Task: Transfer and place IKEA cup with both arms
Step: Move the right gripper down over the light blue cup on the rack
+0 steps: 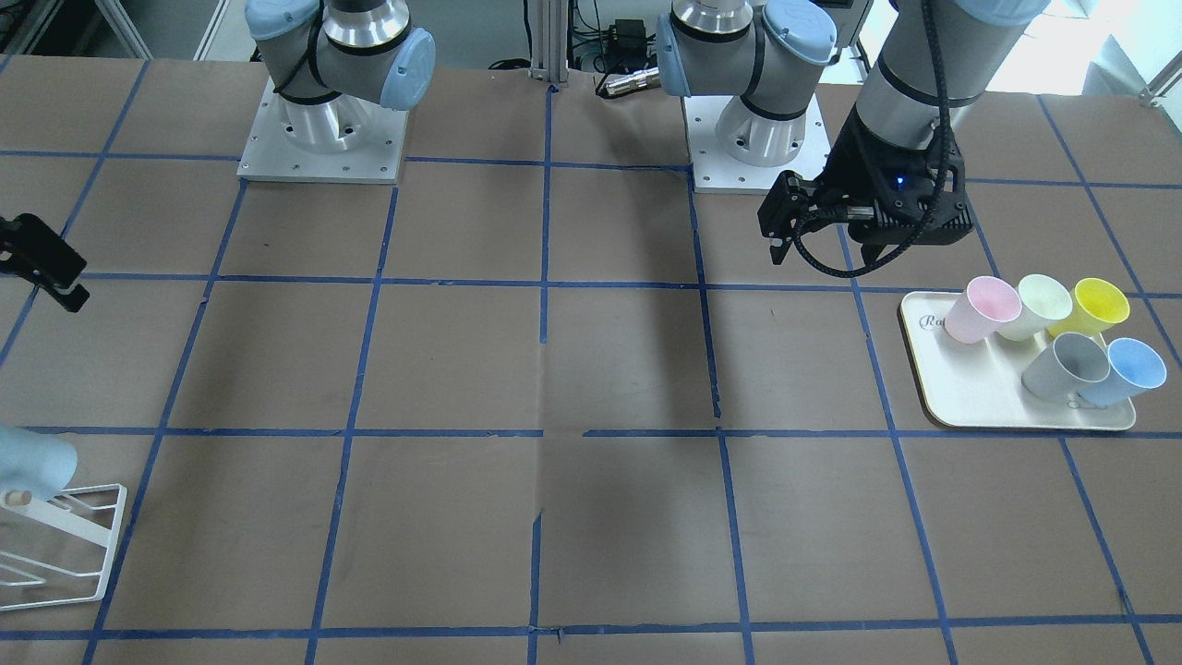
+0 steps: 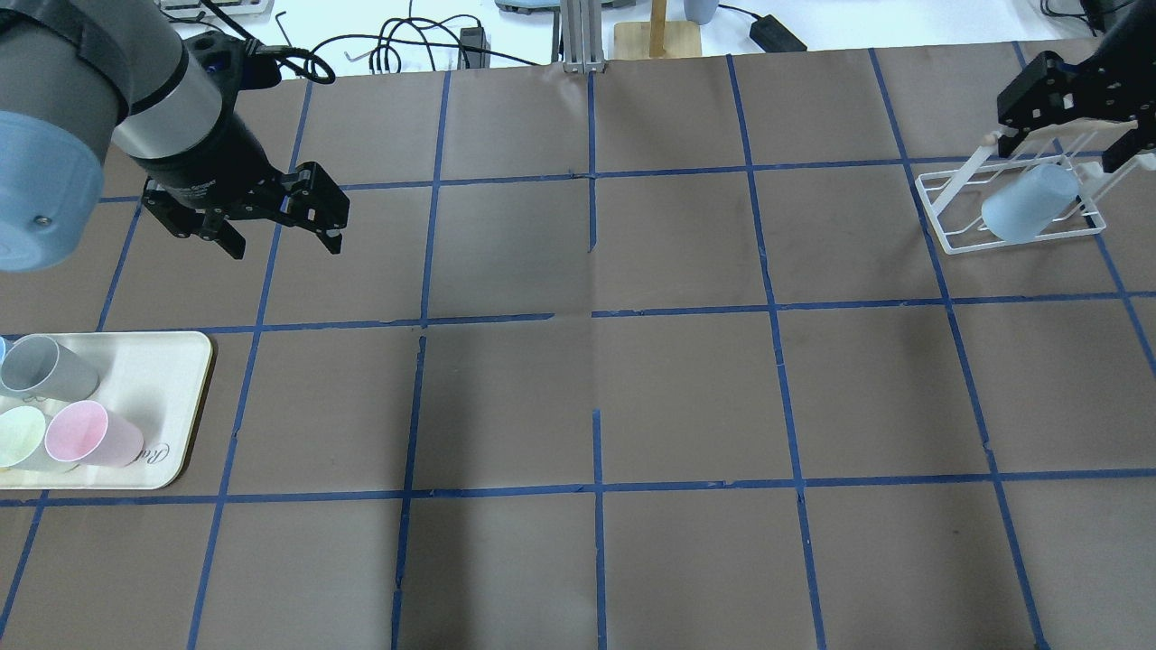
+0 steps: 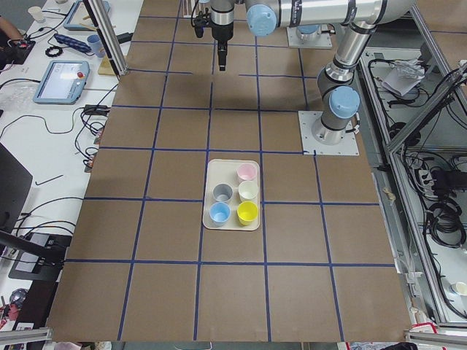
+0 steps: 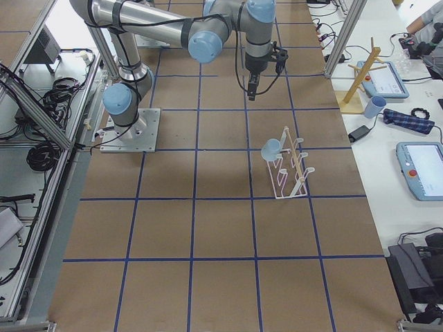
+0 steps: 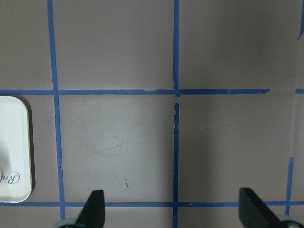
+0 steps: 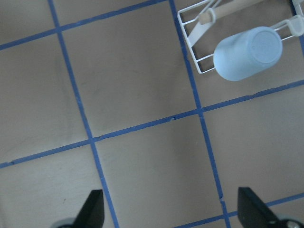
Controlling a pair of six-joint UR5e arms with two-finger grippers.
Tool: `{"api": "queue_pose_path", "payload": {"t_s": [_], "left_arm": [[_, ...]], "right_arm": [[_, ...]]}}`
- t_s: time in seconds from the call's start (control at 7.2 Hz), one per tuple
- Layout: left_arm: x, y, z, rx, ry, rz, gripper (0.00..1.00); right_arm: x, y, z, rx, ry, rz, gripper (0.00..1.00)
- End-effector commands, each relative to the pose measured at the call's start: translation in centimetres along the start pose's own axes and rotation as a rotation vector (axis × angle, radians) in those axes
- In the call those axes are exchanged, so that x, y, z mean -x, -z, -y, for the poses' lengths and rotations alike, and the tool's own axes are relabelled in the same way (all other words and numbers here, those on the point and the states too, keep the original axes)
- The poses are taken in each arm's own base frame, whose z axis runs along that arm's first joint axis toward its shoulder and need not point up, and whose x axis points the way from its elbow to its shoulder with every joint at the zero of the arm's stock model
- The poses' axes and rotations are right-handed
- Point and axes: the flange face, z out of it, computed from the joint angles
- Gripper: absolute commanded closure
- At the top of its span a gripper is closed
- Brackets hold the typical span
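One light-blue IKEA cup [image 2: 1030, 203] hangs tilted on a white wire rack [image 2: 939, 217] at the far right; it also shows in the right wrist view [image 6: 247, 53]. A second light-blue cup [image 1: 1122, 369] stands on the cream tray [image 1: 970, 388]. My right gripper [image 2: 1061, 152] is open and empty, above the rack and apart from the cup. My left gripper [image 2: 282, 242] is open and empty, above bare table beyond the tray [image 2: 153, 379]. The left wrist view shows only its open fingertips [image 5: 95, 209] and the tray's corner [image 5: 14, 142].
The tray also holds a pink cup [image 1: 983, 309], a grey cup [image 1: 1067, 365], a pale green cup [image 1: 1034, 305] and a yellow cup [image 1: 1094, 307]. Brown paper with a blue tape grid covers the table. Both arm bases stand at the robot's edge.
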Motion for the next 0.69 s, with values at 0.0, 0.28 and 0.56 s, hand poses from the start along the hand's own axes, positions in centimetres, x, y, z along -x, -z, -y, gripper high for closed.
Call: {"api": "queue_pose_path", "payload": {"t_s": [0.0,0.28,0.56], "left_arm": [[-0.1,-0.4,0.2,0.016,-0.001,-0.004,0.00],[0.1,0.0,0.3,0.013,0.000,-0.001,0.00],[0.1,-0.4,0.3,0.020,0.003,-0.007,0.00]], "right_arm": [[-6.2,-4.4,3.7,-0.043,0.090,0.056,0.00],[-10.9,-8.7,5.4,-0.040,0.140,0.129,0.00],[-11.7,-10.9,6.2,-0.055,0.215,0.196,0.00]]}}
